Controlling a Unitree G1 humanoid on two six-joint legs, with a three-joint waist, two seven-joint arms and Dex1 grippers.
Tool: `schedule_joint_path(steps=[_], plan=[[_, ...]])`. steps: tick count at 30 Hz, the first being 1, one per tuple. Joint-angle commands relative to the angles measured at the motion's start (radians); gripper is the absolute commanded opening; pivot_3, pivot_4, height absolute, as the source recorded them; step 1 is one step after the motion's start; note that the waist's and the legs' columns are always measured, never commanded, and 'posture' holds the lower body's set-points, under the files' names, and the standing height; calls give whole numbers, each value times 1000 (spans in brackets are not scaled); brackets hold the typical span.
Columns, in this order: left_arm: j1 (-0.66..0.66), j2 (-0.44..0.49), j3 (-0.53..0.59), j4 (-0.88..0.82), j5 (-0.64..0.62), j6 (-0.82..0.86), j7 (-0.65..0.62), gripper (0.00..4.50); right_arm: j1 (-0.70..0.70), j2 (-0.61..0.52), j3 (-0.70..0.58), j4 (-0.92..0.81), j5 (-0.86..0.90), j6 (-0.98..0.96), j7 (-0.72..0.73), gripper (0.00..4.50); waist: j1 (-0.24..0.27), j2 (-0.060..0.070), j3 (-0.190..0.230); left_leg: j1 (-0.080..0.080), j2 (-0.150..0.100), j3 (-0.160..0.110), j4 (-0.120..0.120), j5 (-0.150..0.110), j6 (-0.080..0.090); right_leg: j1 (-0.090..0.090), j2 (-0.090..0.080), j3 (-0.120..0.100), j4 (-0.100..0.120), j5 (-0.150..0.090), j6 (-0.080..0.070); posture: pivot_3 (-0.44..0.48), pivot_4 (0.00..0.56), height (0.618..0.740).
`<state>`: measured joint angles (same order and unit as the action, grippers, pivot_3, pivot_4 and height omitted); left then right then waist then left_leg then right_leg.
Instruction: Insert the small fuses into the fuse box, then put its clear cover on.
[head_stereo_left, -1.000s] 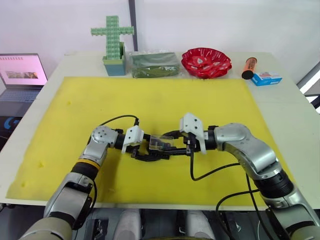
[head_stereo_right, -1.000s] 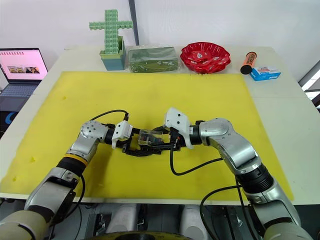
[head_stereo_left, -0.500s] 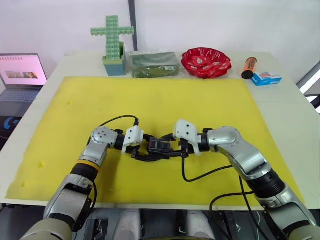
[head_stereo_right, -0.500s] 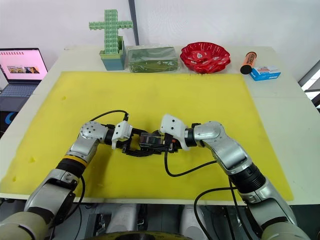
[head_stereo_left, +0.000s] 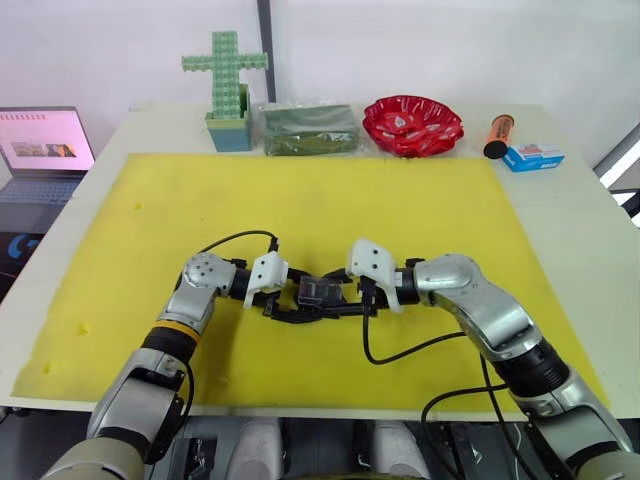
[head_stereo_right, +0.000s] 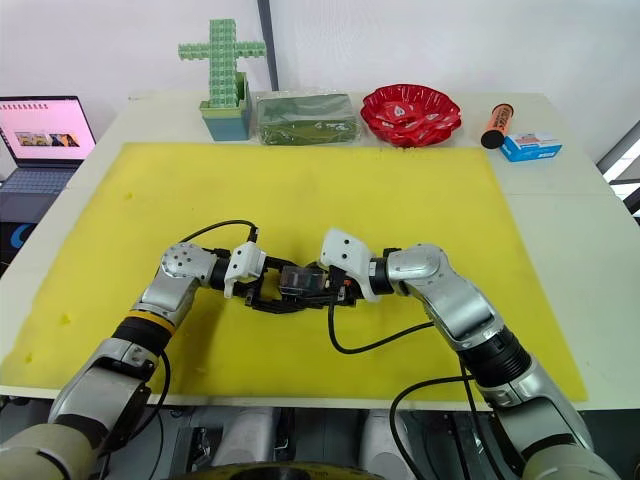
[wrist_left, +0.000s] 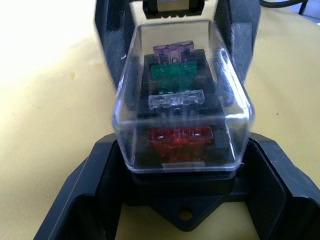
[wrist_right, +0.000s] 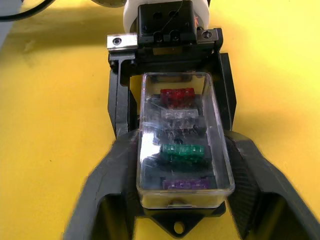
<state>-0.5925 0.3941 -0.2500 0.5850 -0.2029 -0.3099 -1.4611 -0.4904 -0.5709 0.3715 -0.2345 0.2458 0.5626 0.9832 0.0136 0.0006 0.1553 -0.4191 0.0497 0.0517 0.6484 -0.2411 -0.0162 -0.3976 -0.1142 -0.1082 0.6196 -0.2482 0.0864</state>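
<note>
The black fuse box (head_stereo_left: 318, 292) sits low over the yellow mat (head_stereo_left: 330, 205), held by my left gripper. The clear cover (wrist_right: 184, 145) lies over its top. Through it I see the small fuses in a row: red (wrist_right: 177, 94), grey (wrist_right: 179, 114), green (wrist_right: 183, 149) and purple (wrist_right: 186, 184). My left gripper (wrist_left: 180, 145) comes in from the left, its fingers (wrist_left: 97, 190) shut against the box's lower sides. From the right, my right gripper (wrist_right: 182, 140) is opening its fingers (wrist_right: 117, 175) at the cover's sides.
Along the table's far edge stand a green block cross in a teal pot (head_stereo_left: 226, 85), a green wrapped package (head_stereo_left: 308, 128), a red bowl (head_stereo_left: 412, 124), an orange tube (head_stereo_left: 498, 135) and a blue-white box (head_stereo_left: 532, 156). A laptop (head_stereo_left: 40, 150) sits at the far left.
My right gripper moved left with the clear cover and brought it down onto the fuse box. In the last half second almost nothing moved. The left gripper stayed put.
</note>
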Motion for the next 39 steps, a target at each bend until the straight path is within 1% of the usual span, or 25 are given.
schedule_joint_path(steps=[1,3,6,10,13,14,16,18,22,24,34,35,37,39], plan=[[14,2,-5,-10,15,6,1,2803,-7,-3,-45,-44,20,-2,-1,3853,0,0,0,0,0,0,0,0,0,0,0,0,0,0,0,0,150,740],[14,3,-3,-8,15,5,3,2803,-14,-24,-81,-73,41,-5,13,4469,1,0,0,0,0,0,0,0,0,0,0,0,0,0,0,0,150,740],[14,4,-3,-7,16,4,3,2803,-16,-42,-142,-118,93,6,28,4469,1,0,0,0,0,0,0,0,0,0,0,0,0,0,0,0,150,740],[14,4,-2,-5,15,3,5,2803,-26,-17,-225,-163,217,67,27,4469,0,0,0,0,0,0,0,0,0,0,0,0,0,0,0,0,150,740],[15,3,-3,-6,15,4,8,2803,-36,32,-248,-153,257,63,3,3838,0,0,0,0,0,-1,0,0,0,0,0,0,0,0,0,0,150,740],[16,3,-4,-8,14,6,7,2803,-38,43,-238,-146,252,60,-4,3536,0,0,0,0,0,-1,0,0,0,0,0,0,0,0,0,0,150,740],[17,3,-4,-10,13,9,6,2803,-37,60,-211,-127,228,39,-11,2838,0,0,0,0,0,0,0,0,0,0,0,0,0,0,0,0,150,740],[17,4,-4,-12,14,10,6,2803,-33,71,-180,-97,196,9,-14,2049,0,0,0,0,0,-1,0,0,0,0,0,0,0,0,0,0,150,740],[18,6,-4,-20,13,15,6,2803,-26,67,-130,-55,147,-29,-6,582,0,0,0,0,0,0,0,0,0,0,0,0,0,0,0,0,150,740],[17,7,-2,-23,12,18,6,2803,-25,66,-117,-48,135,-36,-5,33,0,0,0,0,0,0,0,0,0,0,0,0,0,0,0,0,150,740],[21,7,-3,-34,10,25,8,2803,-31,87,-67,-23,97,-28,-13,33,-1,0,0,0,0,0,0,0,0,0,0,0,0,0,0,0,150,740],[21,6,-2,-33,10,24,8,2803,-20,79,-36,0,70,-29,-9,33,-1,0,0,0,0,0,0,0,0,0,0,0,0,0,0,0,150,740],[21,3,-3,-32,10,23,10,2803,35,92,14,102,28,-64,-9,33,0,-1,-1,0,0,0,0,0,0,0,0,0,0,0,0,0,150,740],[24,1,-6,-35,11,24,8,2803,69,94,46,239,-33,-156,-3,33,-2,-1,-2,1,0,0,0,0,0,0,0,0,0,0,0,0,150,740]])
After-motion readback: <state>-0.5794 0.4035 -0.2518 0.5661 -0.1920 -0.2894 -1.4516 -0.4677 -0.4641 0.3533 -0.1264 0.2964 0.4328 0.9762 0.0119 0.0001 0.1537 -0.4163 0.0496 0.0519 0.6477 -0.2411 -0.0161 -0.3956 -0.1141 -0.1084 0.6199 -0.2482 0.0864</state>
